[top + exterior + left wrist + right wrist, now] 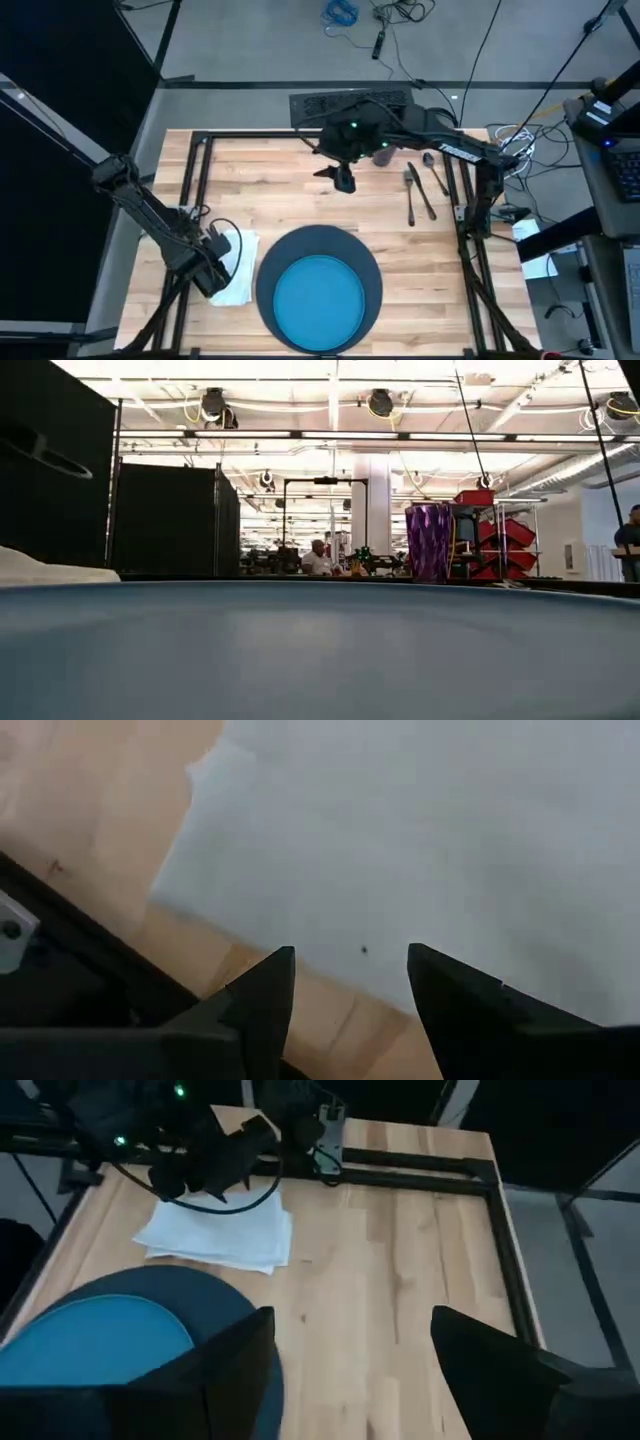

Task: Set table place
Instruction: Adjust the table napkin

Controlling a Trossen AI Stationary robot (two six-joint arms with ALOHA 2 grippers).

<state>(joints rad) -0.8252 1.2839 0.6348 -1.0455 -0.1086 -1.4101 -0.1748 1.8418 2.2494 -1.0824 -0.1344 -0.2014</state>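
Grey floor [250, 40] with loose cables [340, 12], black partition panels [170, 520], white column [372, 500], bright ceiling strip lights [300, 380], red storage bins [505, 532], seated person [318, 558] far back.

- I'm looking into a big open robotics lab or industrial workshop, not a home.
- In the low view, the high ceiling carries long strip lights and round hanging fixtures [213, 403].
- Tall black partition panels [172, 520] wall off bays across the floor, and a seated person [318, 558] works far back.
- Red plastic storage bins [497, 532] sit on a rack.
- From above, my light-wood butcher-block counter with its thin black metal frame [270, 190] stands on bare grey concrete floor [260, 45] strewn with loose cables [340, 12].
- A black keyboard [348, 102] lies at the counter's far edge.
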